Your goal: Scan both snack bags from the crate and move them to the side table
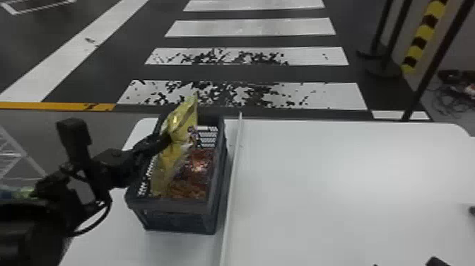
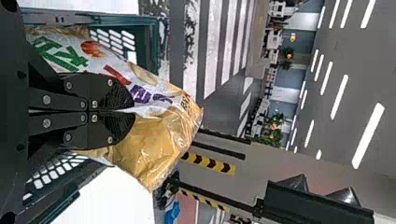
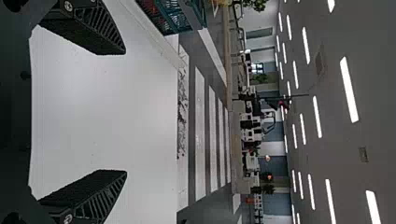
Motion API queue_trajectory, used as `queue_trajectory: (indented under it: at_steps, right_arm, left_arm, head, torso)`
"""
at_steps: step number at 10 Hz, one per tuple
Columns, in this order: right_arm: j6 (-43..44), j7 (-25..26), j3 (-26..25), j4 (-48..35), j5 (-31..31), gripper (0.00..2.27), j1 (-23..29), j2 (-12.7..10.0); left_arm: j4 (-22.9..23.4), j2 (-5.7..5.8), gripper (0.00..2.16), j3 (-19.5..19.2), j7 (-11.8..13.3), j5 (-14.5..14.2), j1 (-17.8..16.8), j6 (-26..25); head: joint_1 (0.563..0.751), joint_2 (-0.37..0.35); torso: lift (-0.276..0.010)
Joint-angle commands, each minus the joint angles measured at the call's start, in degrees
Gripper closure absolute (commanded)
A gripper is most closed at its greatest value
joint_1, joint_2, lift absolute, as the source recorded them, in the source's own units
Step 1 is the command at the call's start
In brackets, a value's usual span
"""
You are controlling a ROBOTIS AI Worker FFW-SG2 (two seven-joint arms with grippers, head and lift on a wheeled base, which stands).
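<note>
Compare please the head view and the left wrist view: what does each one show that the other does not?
Head view: a reddish snack bag lying low in the crate, and a raised white strip along the table beside it.

Left wrist view: long ceiling lights and the colourful print on the white face of the yellow snack bag.

Both: the left end effector shut on the yellow snack bag, the crate, the table and yellow-black striping.
</note>
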State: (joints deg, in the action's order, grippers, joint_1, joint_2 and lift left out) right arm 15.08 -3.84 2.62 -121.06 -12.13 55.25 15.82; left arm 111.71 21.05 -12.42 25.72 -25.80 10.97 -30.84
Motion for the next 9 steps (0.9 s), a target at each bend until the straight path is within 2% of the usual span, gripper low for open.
queue_trajectory:
  at_steps: [1,3,5,9]
  right_arm:
    - [0.4,0.1,0.2,-0.2,0.0,0.08,0.0,0.0]
    - [0.6,0.1,0.1,-0.6,0.0,0.08,0.2,0.0]
    - [0.4,1.4,-0.1,-1.1,1.0,0.08,0.5,0.0]
    - [0.4,1.4,-0.2,-1.9,2.1,0.08,1.2,-0.2]
  left_arm:
    - [3.2,1.54,1.88,-0.9,-0.7,-1.3,0.5,-0.8]
    - [4.9,2.68,1.89,-1.1,-1.5,-2.0,0.5,-0.4]
    - [6.8,2.68,1.89,-0.9,-2.3,-2.1,0.4,-0.1]
    - [8.6,2.68,1.89,4.2,-3.0,-1.0,-3.1,-0.8]
  head:
    - [0.695,0.118]
    - [0.695,0.126]
    - [0.695,0.125]
    - [0.695,0.079]
  torso:
    - [-0.095]
    - [-0.095]
    - [-0.095]
    - [-0.095]
